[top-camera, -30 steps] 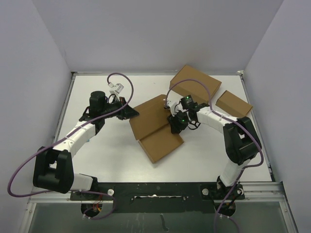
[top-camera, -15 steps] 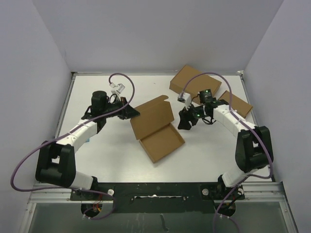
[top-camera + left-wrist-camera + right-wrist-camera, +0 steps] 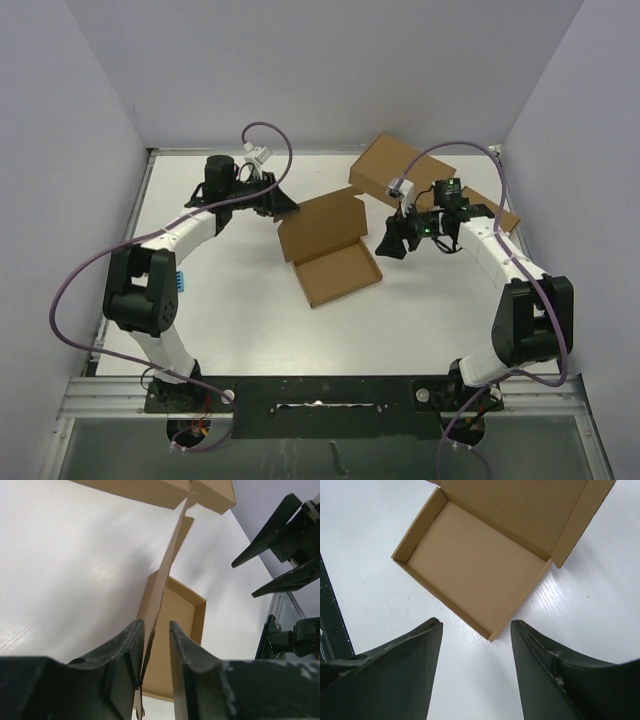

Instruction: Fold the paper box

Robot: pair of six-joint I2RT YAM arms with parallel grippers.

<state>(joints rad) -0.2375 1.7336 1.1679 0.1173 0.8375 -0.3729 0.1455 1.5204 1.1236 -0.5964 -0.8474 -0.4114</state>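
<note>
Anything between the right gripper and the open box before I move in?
Nothing but bare table separates the right gripper from the paper box; the right wrist view shows that stretch best.

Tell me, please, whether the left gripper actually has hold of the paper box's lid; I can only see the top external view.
Observer: No. The left wrist view shows the lid of the paper box standing upright, its edge loose inside the opening left gripper.
Operator: Thank you. Is the right gripper holding anything?
Observer: No. Its wrist view shows the right gripper partly open above the box's empty tray, touching nothing.
</note>
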